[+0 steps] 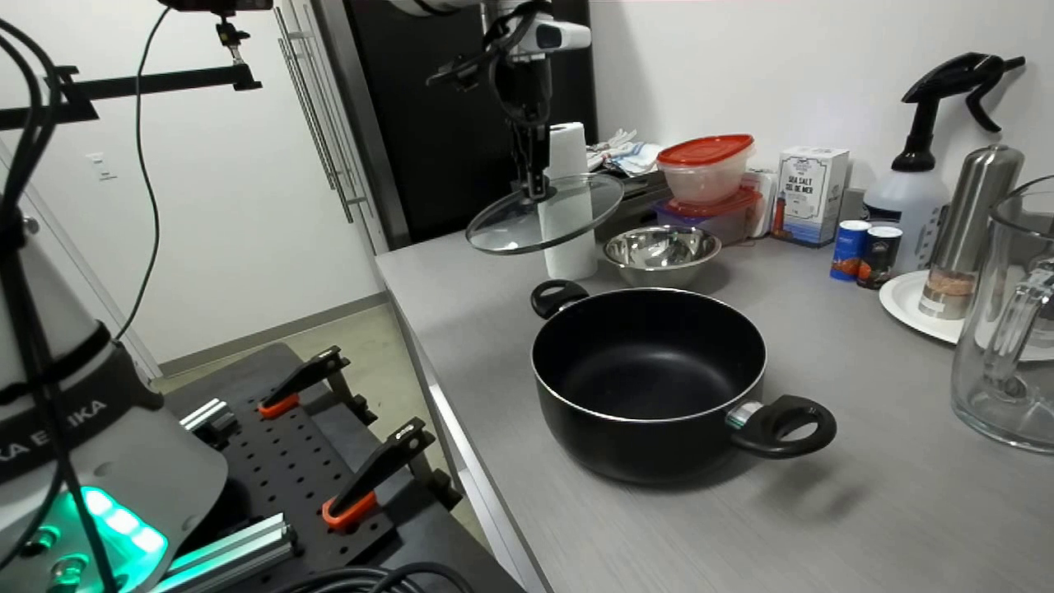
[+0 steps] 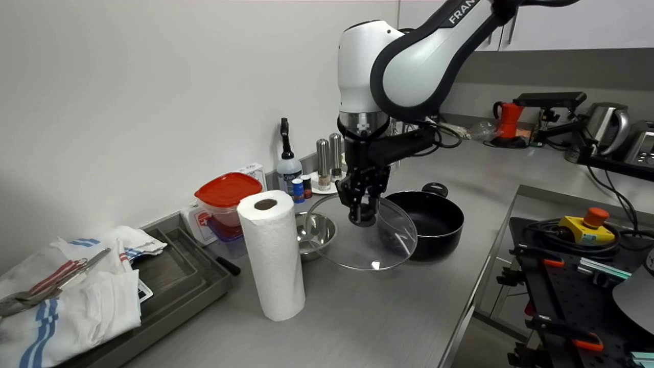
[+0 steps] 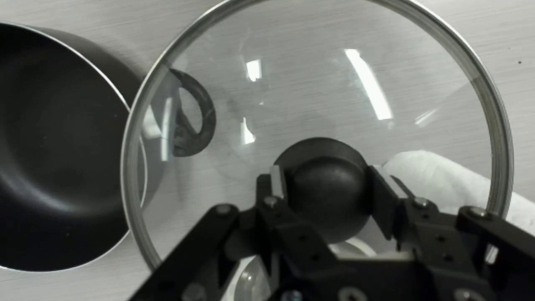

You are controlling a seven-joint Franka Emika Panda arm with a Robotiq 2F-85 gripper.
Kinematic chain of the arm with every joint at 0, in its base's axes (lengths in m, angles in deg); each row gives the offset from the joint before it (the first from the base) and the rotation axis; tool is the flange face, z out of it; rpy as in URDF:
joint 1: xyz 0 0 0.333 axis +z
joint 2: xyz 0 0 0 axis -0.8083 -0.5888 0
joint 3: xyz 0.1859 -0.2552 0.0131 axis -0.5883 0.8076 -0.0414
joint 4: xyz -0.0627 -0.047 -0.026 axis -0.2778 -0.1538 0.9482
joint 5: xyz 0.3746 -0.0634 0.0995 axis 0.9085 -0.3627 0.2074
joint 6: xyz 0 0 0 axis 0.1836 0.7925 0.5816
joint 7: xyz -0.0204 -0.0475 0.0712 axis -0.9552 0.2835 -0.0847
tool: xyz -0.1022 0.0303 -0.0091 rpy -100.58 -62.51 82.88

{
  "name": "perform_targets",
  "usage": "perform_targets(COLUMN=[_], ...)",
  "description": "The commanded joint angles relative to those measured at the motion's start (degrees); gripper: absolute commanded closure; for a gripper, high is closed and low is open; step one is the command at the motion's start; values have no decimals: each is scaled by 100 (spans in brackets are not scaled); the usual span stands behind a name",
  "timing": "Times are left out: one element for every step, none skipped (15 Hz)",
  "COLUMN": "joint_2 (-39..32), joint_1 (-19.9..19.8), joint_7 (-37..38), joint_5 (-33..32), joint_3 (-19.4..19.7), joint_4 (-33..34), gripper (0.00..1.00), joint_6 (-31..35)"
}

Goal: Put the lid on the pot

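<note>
The clear-glass lid (image 1: 515, 231) with its thin metal rim hangs in the air, tilted. It also shows in an exterior view (image 2: 380, 248) and in the wrist view (image 3: 309, 100). My gripper (image 3: 324, 184) is shut on the lid's dark centre knob, one finger on each side; the gripper also shows in both exterior views (image 1: 537, 189) (image 2: 364, 209). The black pot (image 1: 642, 449) stands uncovered on the counter, its dark interior visible (image 2: 439, 248). In the wrist view the pot (image 3: 54, 159) is at the left, and the lid's edge overlaps its rim and one loop handle.
A white paper towel roll (image 2: 273, 260) stands close to the lid. A shiny steel bowl (image 1: 663, 259) sits behind the pot. Red-lidded containers (image 1: 708, 169), a salt box (image 1: 811, 198), a spray bottle (image 1: 906, 198) and a glass pitcher (image 1: 1009, 346) line the wall side.
</note>
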Motion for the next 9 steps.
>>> perform_targets(joint_2=[-18,-37,-54,-71,-89,-97,-110,-120,-138], joint_1=[-196,-265,-323,-368,-414,-455,-503,-541,-585], joint_7=[199,205,208,220,214,206,191,196,181], joint_5=[27,58,78,91,108,126,156,179,216], joint_3=[133,172,207,241,271,295,322,347,373], joint_4=[290,325,346,358,366,362,358,353,351], gripper=[75,75,75,75,75,75,75,75,75], joint_6=[-305,-346,-366,-385,-405,-419,-427,-420,-423])
